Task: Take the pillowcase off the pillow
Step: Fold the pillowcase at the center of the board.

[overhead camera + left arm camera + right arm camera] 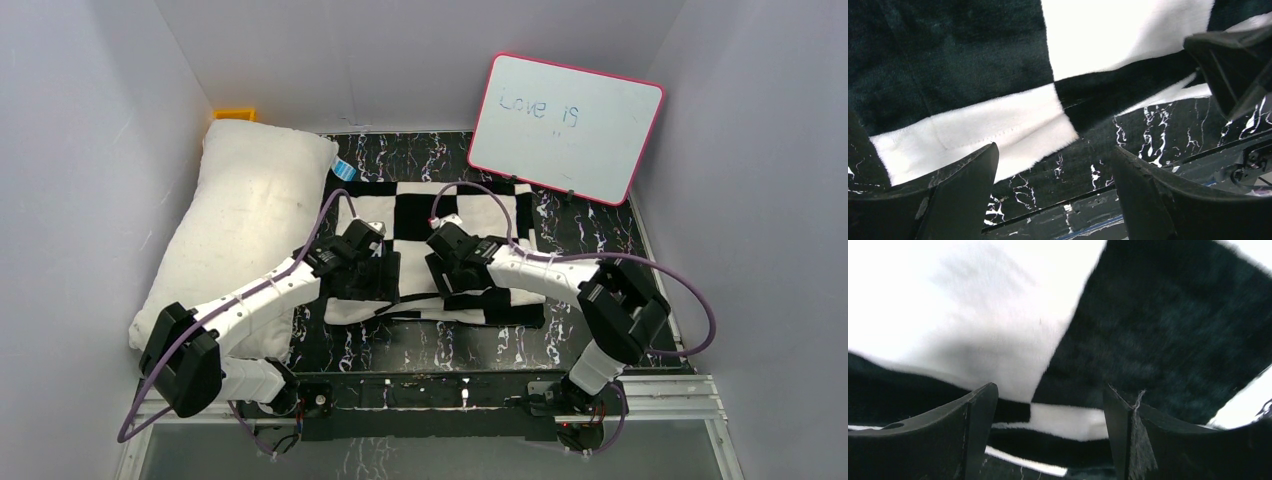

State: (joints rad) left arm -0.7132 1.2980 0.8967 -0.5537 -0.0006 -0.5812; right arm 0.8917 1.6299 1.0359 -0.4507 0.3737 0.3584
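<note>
Pillowcase (470, 215) lies flat at frame centre, off the pillow (250, 215), which sits bare at left, just beside it. The fabric looks thin, floppy and light, prob. bunches and drags, so pinch the near hem or a corner. Left gripper (1055, 190) and right gripper (1050, 430) hover over the near edge, both wide, holding nothing. Whiteboard (565, 125) upper right is right at its far right corner; yellow box (235, 114) upper left is well apart from it. 2 cables (480, 188) arc over the cloth and may snag.

- My right gripper (1049, 392) hangs close over the pillowcase (1158, 325), its jaws spread wide.
- Between my two dark fingers (960, 435) I see checked fabric, with a white square at upper left and a black one at upper right.
- Lower down, folded black and white edges overlap.
- A loose thread (1137, 396) clings to the fingertip on the view's right.
</note>
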